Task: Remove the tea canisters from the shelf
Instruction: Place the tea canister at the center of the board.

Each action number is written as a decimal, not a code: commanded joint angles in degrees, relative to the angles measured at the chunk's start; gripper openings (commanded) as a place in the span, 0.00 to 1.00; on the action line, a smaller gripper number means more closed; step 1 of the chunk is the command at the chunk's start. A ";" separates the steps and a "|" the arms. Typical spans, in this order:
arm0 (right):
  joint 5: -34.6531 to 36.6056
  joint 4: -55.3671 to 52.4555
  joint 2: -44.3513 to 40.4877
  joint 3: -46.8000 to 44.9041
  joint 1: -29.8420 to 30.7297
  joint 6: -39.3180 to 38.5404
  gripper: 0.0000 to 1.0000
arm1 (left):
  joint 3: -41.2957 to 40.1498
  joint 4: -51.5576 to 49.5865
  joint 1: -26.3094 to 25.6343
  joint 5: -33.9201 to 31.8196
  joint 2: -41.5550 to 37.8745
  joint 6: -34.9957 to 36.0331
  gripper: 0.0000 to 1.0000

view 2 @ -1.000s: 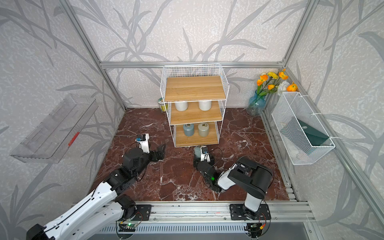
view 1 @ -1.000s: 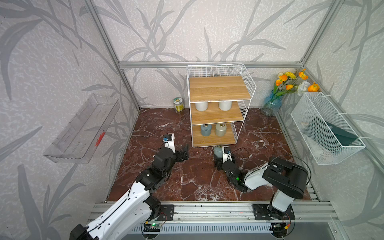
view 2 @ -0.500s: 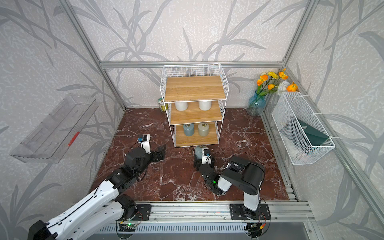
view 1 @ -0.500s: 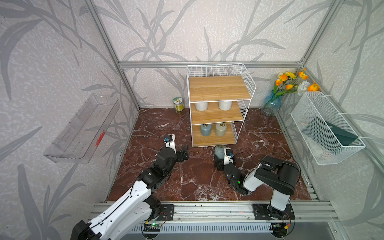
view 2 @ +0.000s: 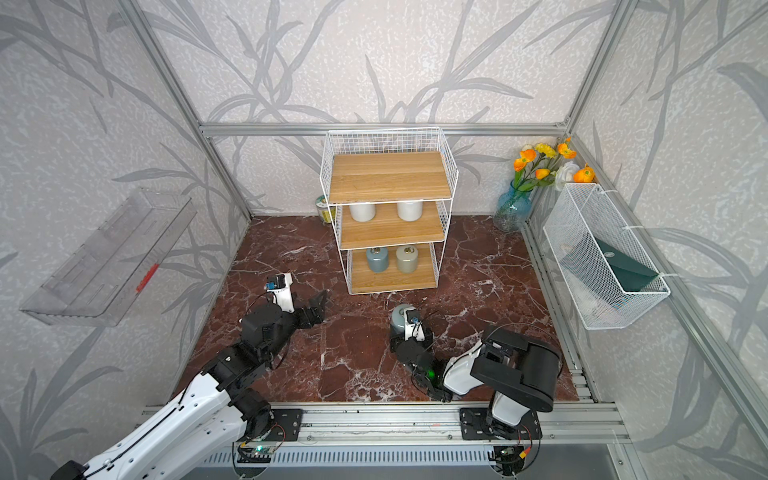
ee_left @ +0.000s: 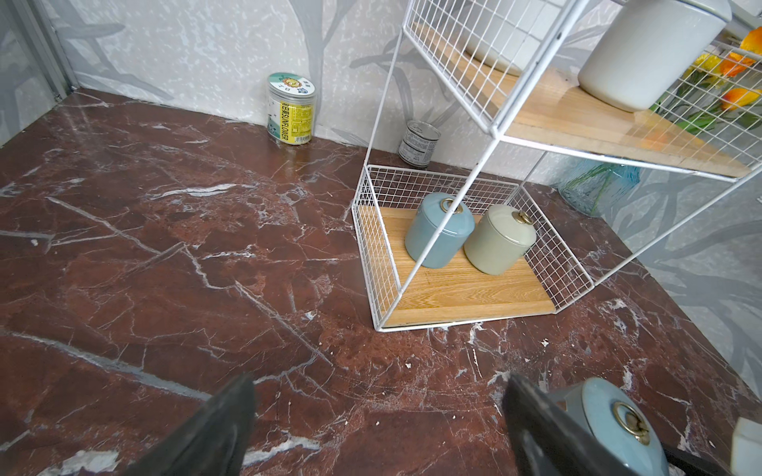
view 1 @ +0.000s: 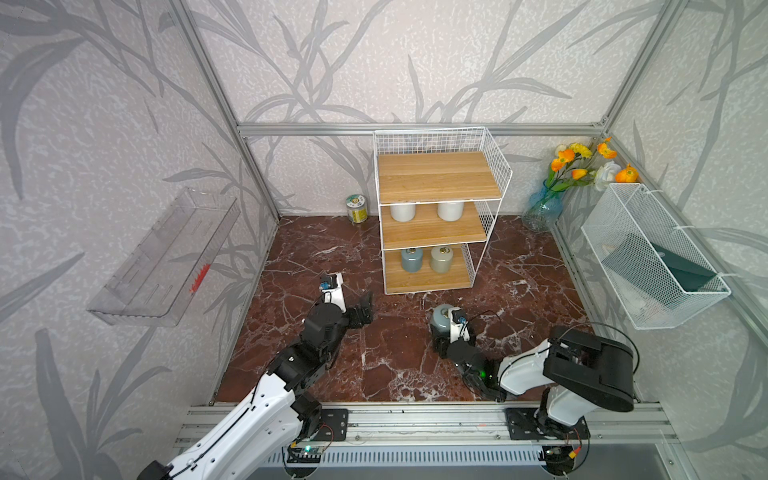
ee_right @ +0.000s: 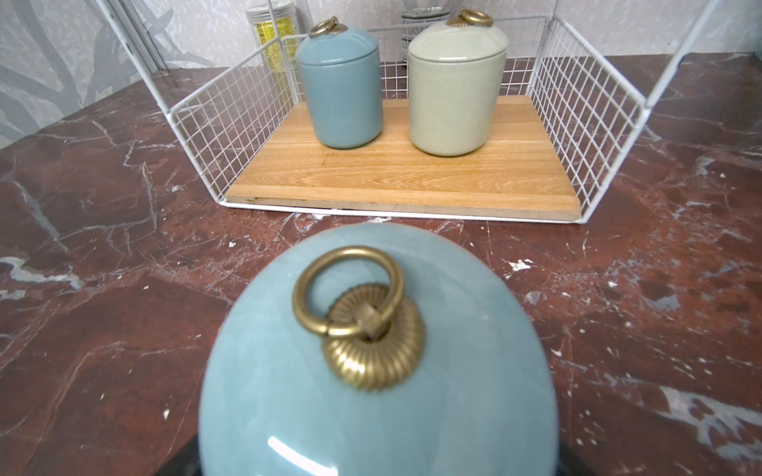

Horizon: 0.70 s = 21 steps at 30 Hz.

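- On the red marble floor [view 1: 395, 353], near the front of the shelf [view 1: 436, 178] but outside it: 1 held blue-grey canister [view 1: 440, 316] [ee_right: 268, 371], upright, lid on, brass ring pull lying flat. Whether its base touches the floor cannot be told.
- Right gripper [view 1: 442, 332]: jaws clasped on that canister's body from both sides, arm folded low behind it.
- Shelf, bottom board: 1 shelved blue-grey canister [view 1: 412, 260] [ee_right: 340, 86] and 1 beige canister [view 1: 442, 259] [ee_right: 455, 86], upright, just beside each other at the back, the blue-grey one to the left.
- Shelf, middle board: 2 off-white canisters [view 1: 402, 211] [view 1: 450, 210], upright, apart, lids hidden under the top board.
- Shelf, top board: bare wood inside a white wire surround.
- Left gripper [view 1: 365, 307] [ee_left: 377, 387]: fingers spread wide, nothing between them, well above the floor to the left of the shelf front, pointed toward the bottom tier.
- Back wall: 1 green-and-yellow sunflower tin [ee_left: 292, 109] left of the shelf; 1 small grey can [ee_left: 419, 143] behind it.
- Right rear corner: 1 blue glass vase [view 1: 542, 212] of orange, yellow and white flowers.
- Right wall: 1 white mesh basket [view 1: 615, 232].
- Left wall: 1 clear plastic tray [view 1: 166, 257].
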 commanded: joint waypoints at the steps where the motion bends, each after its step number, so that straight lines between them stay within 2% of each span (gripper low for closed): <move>1: -2.00 -17.49 -0.72 -1.53 3.03 2.92 0.82 | -1.10 -0.79 -0.09 -1.08 -0.95 -0.87 0.94; 12: -3.98 -24.71 -3.33 -1.46 4.77 3.03 0.83 | -1.71 0.62 -0.11 -0.39 -0.63 -2.42 0.94; 17: -4.88 -27.59 -4.71 -1.36 4.76 2.70 0.91 | -2.22 0.87 -0.07 -0.18 -0.98 -3.05 0.94; 21: -5.09 -29.22 -7.49 -1.82 4.81 2.57 0.93 | -2.42 0.89 -0.03 0.07 -1.11 -3.00 0.94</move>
